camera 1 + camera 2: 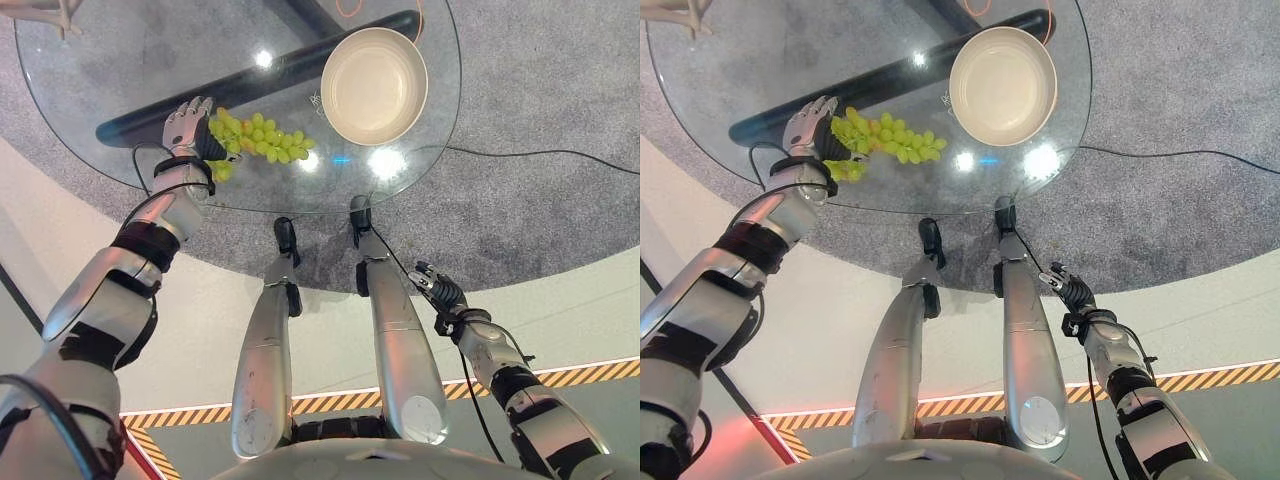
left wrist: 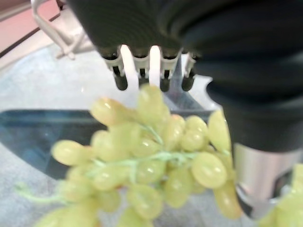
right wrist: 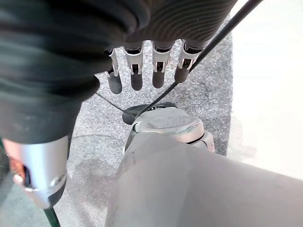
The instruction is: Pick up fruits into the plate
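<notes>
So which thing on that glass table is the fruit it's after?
Look at the round glass table. Beside the cream plate, toward the robot's left, lies a bunch of green grapes, with the left hand on its far end. It is the only green, knobbly thing there.

Near end of the green grape bunch [image 1: 258,138] covered by the left hand [image 1: 186,128] in the head views; contact between fingers and fruit not readable there. In the left wrist view, grapes [image 2: 156,161] blurred from closeness, with the lower berries cut by the picture's edge; thumb [image 2: 258,175] partly in front of berries, so grip unclear. Far-left rim of the glass table [image 1: 120,60] cut off at the top and left edges. Pale object [image 1: 45,15] at the far-left corner cropped, too little showing to name. Dark bar [image 1: 250,85] under the glass partly hidden behind the cream plate [image 1: 374,86]. Right hand [image 1: 436,287] small, low on the right; finger pose there hard to read.
</notes>
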